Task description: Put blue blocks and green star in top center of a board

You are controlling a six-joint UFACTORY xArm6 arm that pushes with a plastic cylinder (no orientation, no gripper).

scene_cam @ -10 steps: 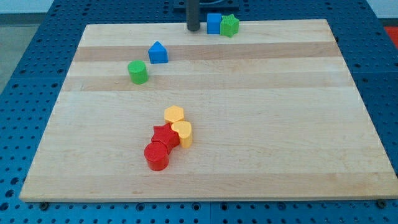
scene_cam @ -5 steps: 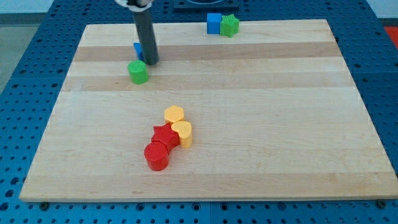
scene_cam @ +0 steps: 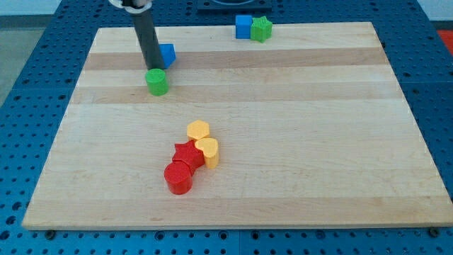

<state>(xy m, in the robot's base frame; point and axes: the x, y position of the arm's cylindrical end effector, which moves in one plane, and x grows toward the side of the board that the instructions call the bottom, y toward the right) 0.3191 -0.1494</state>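
Note:
A blue cube [scene_cam: 243, 26] and a green star [scene_cam: 262, 29] sit touching at the board's top edge, near its centre. A second blue block [scene_cam: 167, 54], its shape partly hidden by the rod, lies at the upper left. My tip [scene_cam: 153, 67] stands just left of this blue block, touching or nearly touching it, and right behind a green cylinder [scene_cam: 157, 82].
Near the board's middle is a cluster: a yellow hexagon [scene_cam: 199, 130], a yellow heart [scene_cam: 208, 151], a red star [scene_cam: 186, 154] and a red cylinder [scene_cam: 178, 178]. The wooden board [scene_cam: 318, 142] lies on a blue pegboard table.
My tip came from the top centre down to the left blue block, then passed from its right side to its left. The block now sits slightly higher in the view.

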